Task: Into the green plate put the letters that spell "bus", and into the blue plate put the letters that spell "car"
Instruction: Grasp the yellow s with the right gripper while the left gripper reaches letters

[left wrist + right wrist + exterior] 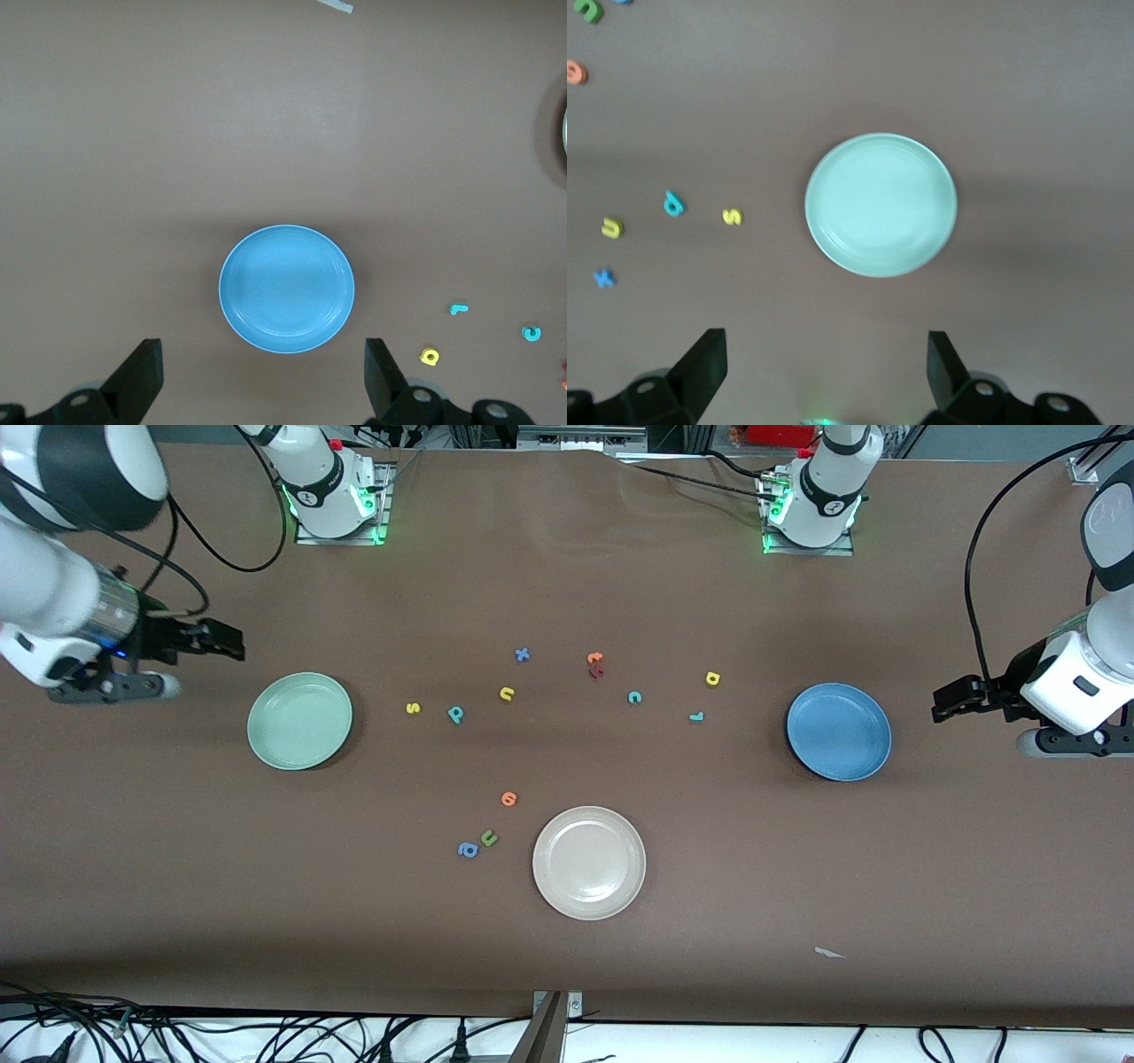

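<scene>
The green plate (pixel 299 720) lies toward the right arm's end and holds nothing. Beside it toward the middle lie the yellow s (pixel 412 708), teal b (pixel 455 714) and yellow u (pixel 506 694). The blue plate (pixel 838 731), also bare, lies toward the left arm's end, with the teal c (pixel 634 697), yellow a (pixel 712 679) and teal r (pixel 696 716) beside it. My right gripper (pixel 232 642) hangs open over the table just outside the green plate (pixel 881 204). My left gripper (pixel 943 701) hangs open just outside the blue plate (pixel 286 288). Neither holds anything.
A cream-white plate (pixel 589 862) sits nearest the front camera. Near it lie an orange letter (pixel 508 799), a green u (pixel 488 837) and a blue a (pixel 468 850). A blue x (pixel 522 654) and two orange-red letters (pixel 595 664) lie toward the bases.
</scene>
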Tool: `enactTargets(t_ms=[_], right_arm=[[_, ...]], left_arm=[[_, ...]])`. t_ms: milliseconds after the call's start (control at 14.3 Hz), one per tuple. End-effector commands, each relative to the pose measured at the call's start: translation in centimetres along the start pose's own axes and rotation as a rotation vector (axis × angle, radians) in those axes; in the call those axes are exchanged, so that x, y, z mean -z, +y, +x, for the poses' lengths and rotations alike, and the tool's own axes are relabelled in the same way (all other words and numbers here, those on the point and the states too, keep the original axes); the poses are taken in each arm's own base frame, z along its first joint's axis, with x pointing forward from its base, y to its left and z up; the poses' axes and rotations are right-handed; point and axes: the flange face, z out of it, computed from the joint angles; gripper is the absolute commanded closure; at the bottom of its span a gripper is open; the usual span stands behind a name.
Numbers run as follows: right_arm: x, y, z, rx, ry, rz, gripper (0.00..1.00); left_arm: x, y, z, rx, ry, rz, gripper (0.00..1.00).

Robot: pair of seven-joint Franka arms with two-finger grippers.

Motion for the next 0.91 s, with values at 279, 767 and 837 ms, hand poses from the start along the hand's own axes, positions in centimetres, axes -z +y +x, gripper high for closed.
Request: enactTargets(t_ms=[279,767,837], right_arm=[[-14.2,-9.5,-0.1,-0.128,0.082,-0.015,0.00],[-21.8,-13.3,0.0,-0.168,0.092,-0.009,0.06],[-22.7,-13.5,0.2,-0.170,0.098,-0.004,0.06]], left_arm=[[-0.7,0.1,0.0,-0.005,-0.025,-0.015,0.00],[-1.6,0.2,0.3,-0.008,-0.040,-0.015,0.00],[-1.6,0.2,0.3,-0.008,-0.040,-0.015,0.00]])
